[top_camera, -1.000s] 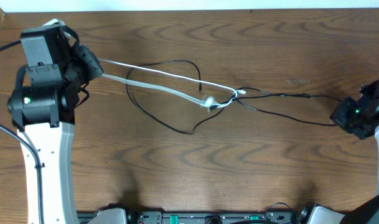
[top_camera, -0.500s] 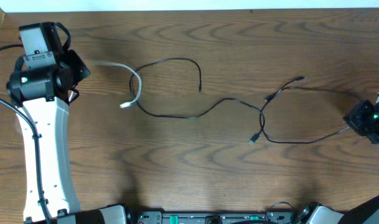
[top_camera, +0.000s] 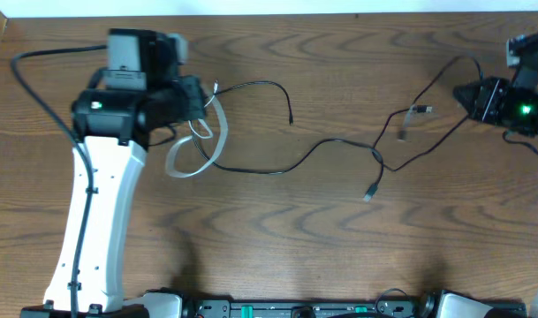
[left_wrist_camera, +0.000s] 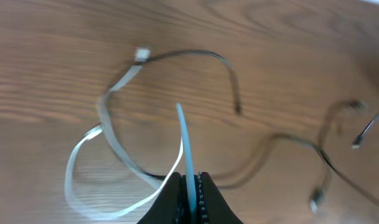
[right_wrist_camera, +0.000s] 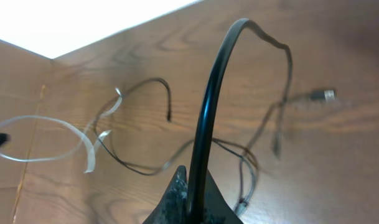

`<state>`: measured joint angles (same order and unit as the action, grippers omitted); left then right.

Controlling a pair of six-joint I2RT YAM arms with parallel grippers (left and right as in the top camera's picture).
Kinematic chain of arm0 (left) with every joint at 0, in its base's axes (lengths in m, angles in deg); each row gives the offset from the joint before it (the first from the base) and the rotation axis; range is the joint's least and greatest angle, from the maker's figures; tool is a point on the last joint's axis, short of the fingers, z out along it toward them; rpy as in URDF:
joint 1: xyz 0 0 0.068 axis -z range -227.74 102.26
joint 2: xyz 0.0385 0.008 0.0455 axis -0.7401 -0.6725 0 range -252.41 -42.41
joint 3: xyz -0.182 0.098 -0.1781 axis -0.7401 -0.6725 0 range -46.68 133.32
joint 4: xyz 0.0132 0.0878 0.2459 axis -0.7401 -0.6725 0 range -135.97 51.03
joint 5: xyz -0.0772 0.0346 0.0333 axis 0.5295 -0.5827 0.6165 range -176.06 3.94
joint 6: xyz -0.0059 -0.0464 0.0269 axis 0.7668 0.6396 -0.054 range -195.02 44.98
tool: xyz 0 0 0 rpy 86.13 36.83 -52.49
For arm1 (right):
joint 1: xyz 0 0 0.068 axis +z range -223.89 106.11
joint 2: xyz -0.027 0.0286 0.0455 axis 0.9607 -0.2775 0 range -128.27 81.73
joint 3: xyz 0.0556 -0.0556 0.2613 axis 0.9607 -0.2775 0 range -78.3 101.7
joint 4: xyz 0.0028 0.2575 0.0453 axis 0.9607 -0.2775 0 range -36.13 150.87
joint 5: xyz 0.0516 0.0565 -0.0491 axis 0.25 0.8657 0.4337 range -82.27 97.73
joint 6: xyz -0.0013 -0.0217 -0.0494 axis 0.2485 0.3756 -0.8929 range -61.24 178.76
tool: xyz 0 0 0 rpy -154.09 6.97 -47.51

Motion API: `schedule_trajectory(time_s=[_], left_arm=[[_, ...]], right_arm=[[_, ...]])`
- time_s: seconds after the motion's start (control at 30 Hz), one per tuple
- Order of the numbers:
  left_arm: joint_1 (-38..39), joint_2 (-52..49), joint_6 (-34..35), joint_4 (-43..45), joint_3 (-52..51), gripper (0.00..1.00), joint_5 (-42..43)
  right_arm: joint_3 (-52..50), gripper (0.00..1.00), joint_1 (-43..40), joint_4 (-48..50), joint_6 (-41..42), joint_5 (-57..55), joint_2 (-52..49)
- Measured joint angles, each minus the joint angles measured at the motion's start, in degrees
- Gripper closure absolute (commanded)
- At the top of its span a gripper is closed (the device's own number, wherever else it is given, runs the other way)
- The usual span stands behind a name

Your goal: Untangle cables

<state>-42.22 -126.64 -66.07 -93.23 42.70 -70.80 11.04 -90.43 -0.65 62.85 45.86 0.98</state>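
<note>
At left of the overhead view, my left gripper (top_camera: 198, 95) is closed on the white cable (top_camera: 187, 170), whose loop overlaps a black cable (top_camera: 330, 141). Another black cable runs rightward to my right gripper (top_camera: 467, 92), which is clamped on it at upper right.

Wooden table (top_camera: 339, 256), black cables (top_camera: 277, 171), white cable (top_camera: 173, 157)

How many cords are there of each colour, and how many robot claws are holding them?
white cable: 1
black cable: 2
grippers: 2 (left gripper shut on the white one, right gripper shut on a black one)
Total: 5
</note>
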Motion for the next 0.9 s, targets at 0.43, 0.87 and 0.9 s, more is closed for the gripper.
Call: schedule_trajectory(time_s=[0.43, 0.87, 0.9], left_arm=[[15.15, -8.22, -6.93, 0.44, 0.00, 0.17, 5.46], [21.68, -25.46, -22.51, 13.92, -0.02, 0.17, 12.13], [21.90, -26.23, -23.41, 14.56, -0.02, 0.17, 12.33]], right_arm=[[9.66, 0.99, 7.74, -0.44, 3.13, 3.80, 0.13], [23.58, 0.99, 8.85, -4.72, 3.56, 16.55, 0.13], [25.33, 0.99, 8.85, -5.05, 3.56, 17.05, 0.15]])
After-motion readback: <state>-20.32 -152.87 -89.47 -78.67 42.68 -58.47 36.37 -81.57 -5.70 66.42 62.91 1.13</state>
